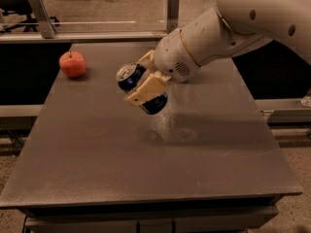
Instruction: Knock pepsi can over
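Left rear: apple [73, 64] on the worktop [146, 178], well apart from everything else. Metal rail [97, 22] runs along the back edge, with an upright post [172, 4] behind it.

Centre: blue can [130, 75] is up off the worktop and tilted, silver top facing up-left. Its shadow lies on the surface below. Label can't be read from here.

Pincer [137, 81] is pinching the can across its body, one tan finger [148, 87] over the front side, the other behind it.

Right: white arm [233, 23] comes in from the upper right and covers the worktop's rear-right corner.
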`<state>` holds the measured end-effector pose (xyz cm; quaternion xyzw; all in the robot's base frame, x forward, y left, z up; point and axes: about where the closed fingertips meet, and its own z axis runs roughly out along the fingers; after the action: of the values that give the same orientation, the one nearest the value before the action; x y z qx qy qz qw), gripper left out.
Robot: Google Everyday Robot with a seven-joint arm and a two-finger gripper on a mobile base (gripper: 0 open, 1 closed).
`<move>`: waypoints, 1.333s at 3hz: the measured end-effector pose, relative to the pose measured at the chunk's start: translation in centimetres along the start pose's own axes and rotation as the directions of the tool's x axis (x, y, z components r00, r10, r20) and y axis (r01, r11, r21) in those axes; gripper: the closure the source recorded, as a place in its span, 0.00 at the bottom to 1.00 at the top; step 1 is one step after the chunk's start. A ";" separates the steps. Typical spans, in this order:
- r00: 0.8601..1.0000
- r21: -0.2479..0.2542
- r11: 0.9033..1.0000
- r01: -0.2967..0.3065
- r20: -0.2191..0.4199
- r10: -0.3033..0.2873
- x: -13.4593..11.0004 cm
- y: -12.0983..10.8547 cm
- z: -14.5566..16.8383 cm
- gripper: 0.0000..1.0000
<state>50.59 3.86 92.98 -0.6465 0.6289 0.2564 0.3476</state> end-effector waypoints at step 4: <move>0.874 -0.236 0.972 0.010 -0.470 -0.123 -1.2 5.6 7.4 1.00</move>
<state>45.71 10.55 88.51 -0.7465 0.6393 0.1455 0.1133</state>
